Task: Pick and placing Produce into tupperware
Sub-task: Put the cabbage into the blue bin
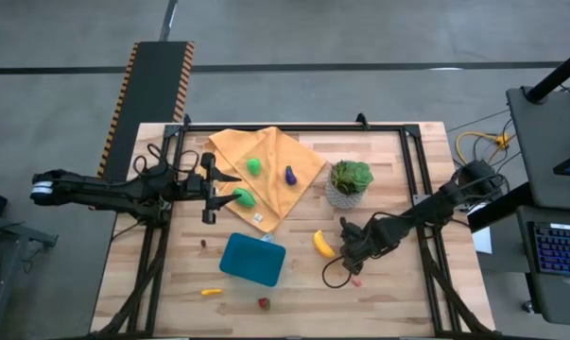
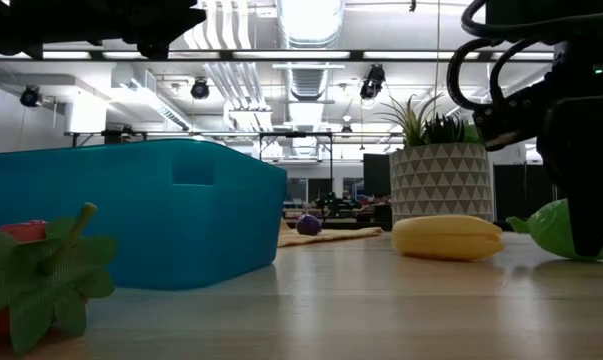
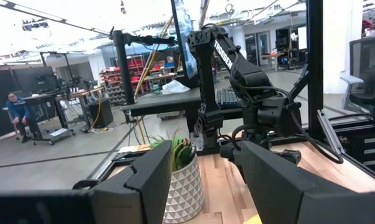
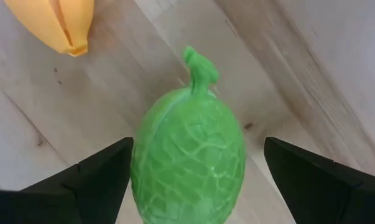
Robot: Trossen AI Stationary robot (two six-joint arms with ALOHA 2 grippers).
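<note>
Green melon [image 4: 188,162] dead centre between my right jaws [image 4: 193,180], wide open, nothing gripped; long axis points ahead, stem away. Banana [image 1: 322,244] just beside. Tupperware [image 1: 252,260] farther left on worktop. Left jaws [image 1: 209,189] part-open, waiting over cloth [image 1: 266,179].

You're looking at a light wooden table [image 1: 388,293]. On it lies an orange-yellow cloth [image 1: 289,194] toward the far side, with a potted plant [image 1: 349,183] just beside its right corner. The teal tupperware [image 1: 252,260] sits near the middle, a yellow banana [image 1: 322,244] to its right. A green ribbed fruit [image 4: 188,158] rests on the boards near the banana (partly hidden from above). Near the front edge lie a small orange-yellow piece [image 1: 211,292] and a red piece [image 1: 263,303].
</note>
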